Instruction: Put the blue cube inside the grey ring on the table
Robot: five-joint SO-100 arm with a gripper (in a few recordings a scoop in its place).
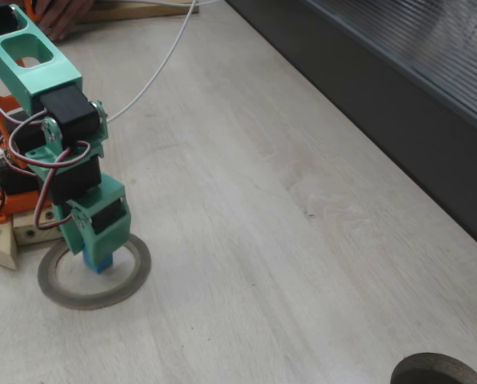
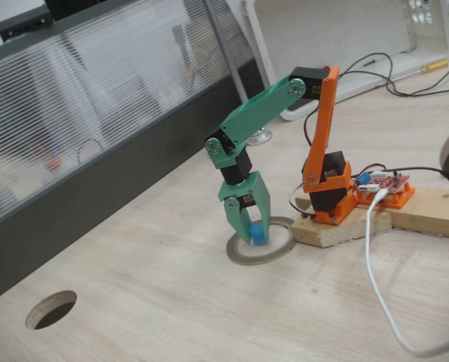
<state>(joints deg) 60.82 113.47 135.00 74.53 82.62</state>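
The blue cube (image 1: 99,262) (image 2: 259,237) is down inside the opening of the grey ring (image 1: 133,276) (image 2: 264,259), which lies flat on the pale wood table (image 1: 254,240) (image 2: 172,302) just in front of the arm's base. My green gripper (image 1: 96,254) (image 2: 251,231) points straight down over the ring. Its fingers are opening around the cube's sides. The cube's lower part pokes out under the fingertips, at or just above the table surface.
A round dark hole (image 1: 442,370) (image 2: 51,309) is cut in the table far from the ring. A dark wall panel (image 1: 382,88) runs along the table's edge. The wooden base block (image 2: 345,226) touches the ring, and a white cable (image 2: 375,279) trails nearby. A person's hand (image 1: 58,14) rests at the top left.
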